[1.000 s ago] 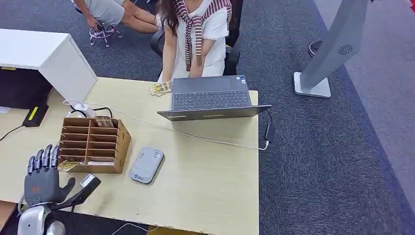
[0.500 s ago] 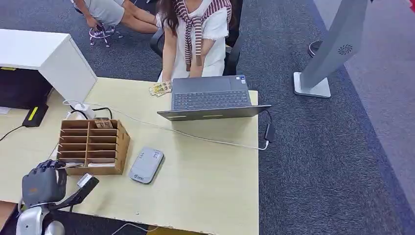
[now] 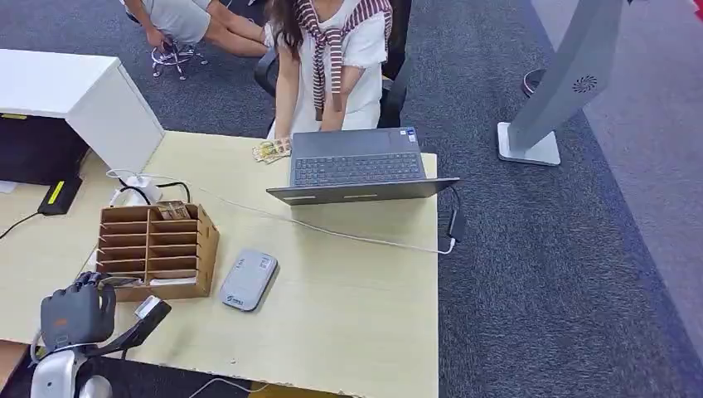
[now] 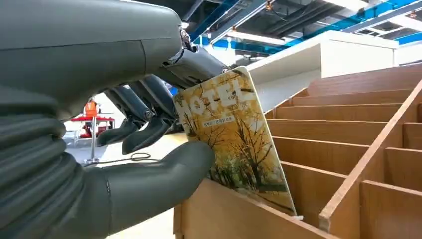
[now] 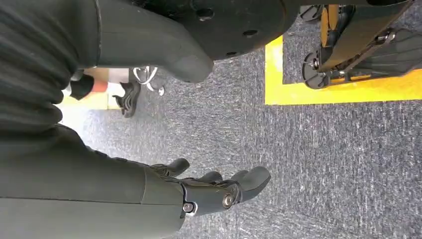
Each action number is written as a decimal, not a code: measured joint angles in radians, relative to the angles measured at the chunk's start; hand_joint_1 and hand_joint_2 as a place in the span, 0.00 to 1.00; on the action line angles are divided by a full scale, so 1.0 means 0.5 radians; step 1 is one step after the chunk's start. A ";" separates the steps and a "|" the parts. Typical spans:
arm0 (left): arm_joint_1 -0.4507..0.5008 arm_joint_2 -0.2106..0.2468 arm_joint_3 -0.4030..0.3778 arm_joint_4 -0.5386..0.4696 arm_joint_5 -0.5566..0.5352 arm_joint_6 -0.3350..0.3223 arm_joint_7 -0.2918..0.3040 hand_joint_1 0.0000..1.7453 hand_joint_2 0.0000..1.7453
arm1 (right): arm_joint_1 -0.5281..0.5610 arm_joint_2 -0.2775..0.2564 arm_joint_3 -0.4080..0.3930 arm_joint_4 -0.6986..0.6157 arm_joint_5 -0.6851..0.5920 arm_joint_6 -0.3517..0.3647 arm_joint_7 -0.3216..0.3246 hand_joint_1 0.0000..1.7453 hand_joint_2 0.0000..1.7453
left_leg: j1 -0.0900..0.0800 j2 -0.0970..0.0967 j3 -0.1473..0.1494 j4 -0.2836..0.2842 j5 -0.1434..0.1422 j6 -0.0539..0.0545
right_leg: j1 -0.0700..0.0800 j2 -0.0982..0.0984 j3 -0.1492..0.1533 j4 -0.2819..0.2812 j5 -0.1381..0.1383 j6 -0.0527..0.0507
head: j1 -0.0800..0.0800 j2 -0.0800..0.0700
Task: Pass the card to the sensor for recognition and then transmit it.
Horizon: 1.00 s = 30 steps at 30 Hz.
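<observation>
Up close, card (image 4: 234,142) in left hand (image 4: 124,124).

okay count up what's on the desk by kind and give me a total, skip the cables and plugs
Laptop: 1
Wooden slotted organizer: 1
Grey card reader: 1
Hotel cards: at least 4, one held by the left hand at the organizer, one in its top right slot, two beside the laptop
Total: at least 7

Card (image 4: 234,144) front reads "HOTEL", first letter partly hidden; smaller print illegible.
</observation>
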 joint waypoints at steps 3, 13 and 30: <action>0.033 -0.008 -0.031 -0.074 0.027 -0.001 -0.028 1.00 1.00 | 0.000 0.000 0.001 0.000 -0.007 0.000 -0.003 0.00 1.00 | 0.000 0.000 0.000 0.000 0.000 0.000 | 0.000 0.000 0.000 0.000 0.000 0.000 | 0.000 0.000; 0.119 -0.033 -0.145 -0.384 0.031 -0.001 -0.049 1.00 1.00 | -0.001 0.000 0.005 0.000 -0.016 -0.003 -0.005 0.00 1.00 | 0.000 -0.001 0.000 0.000 0.000 0.000 | 0.000 -0.001 -0.001 0.000 0.000 0.000 | 0.000 0.000; -0.095 -0.039 -0.690 -1.180 0.000 -0.155 0.107 1.00 1.00 | -0.012 0.018 0.030 -0.001 -0.044 -0.082 0.019 0.00 1.00 | 0.000 0.000 0.001 0.001 0.001 -0.001 | 0.001 0.000 0.001 0.001 0.001 -0.001 | 0.000 0.000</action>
